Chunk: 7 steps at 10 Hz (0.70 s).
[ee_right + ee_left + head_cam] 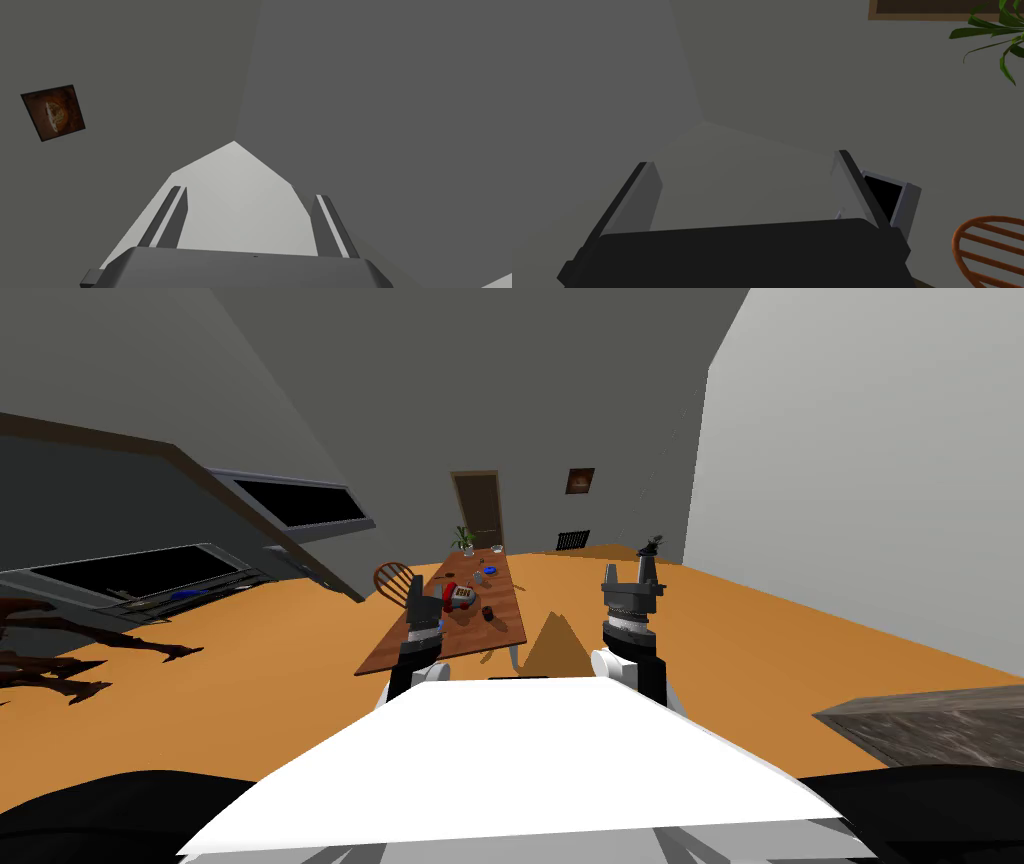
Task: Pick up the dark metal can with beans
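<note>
A small dark can (487,614) stands on the long brown table (440,643) ahead of me, just right of a red and white object (458,595). My left gripper (418,588) is raised over the table's near left part, short of the can and to its left. In the left wrist view the left gripper (744,195) is open and holds nothing. My right gripper (631,575) is raised to the right of the table, off its edge. Its fingers (172,215) stand apart with nothing between them.
A round-backed wooden chair (393,578) stands at the table's left side. A potted plant (463,538) and a blue item (489,571) sit at the far end. A brown door (478,513) lies beyond. A grey-brown counter corner (930,728) juts in at the near right.
</note>
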Available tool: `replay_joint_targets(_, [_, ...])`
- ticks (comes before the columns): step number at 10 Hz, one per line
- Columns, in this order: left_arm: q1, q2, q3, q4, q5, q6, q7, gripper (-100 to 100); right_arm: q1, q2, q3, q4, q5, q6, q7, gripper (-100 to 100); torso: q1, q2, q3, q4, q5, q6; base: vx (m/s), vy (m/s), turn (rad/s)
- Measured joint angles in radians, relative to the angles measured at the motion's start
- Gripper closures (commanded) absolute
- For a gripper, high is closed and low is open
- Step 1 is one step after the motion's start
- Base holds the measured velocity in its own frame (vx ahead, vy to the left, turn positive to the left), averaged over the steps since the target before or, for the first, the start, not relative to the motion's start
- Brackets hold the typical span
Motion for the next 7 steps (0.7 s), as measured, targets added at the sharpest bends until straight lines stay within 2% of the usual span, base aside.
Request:
replay_joint_targets(3, [0.014, 0.056, 0.003, 0.019, -0.003, 0.004, 0.018, -100, 0.0, 0.0, 0.0, 0.0, 0.0, 0.0, 0.0, 0, 0.001, 0.004, 0.002, 0.001, 0.0, 0.0, -0.055, 0.019, -0.117])
replay_joint_targets(7, [0.033, 0.117, 0.011, 0.091, -0.014, 0.016, 0.07, -100, 0.0, 0.0, 0.0, 0.0, 0.0, 0.0, 0.0, 0, 0.004, 0.008, 0.004, 0.002, 0.001, 0.0, -0.103, 0.053, -0.2])
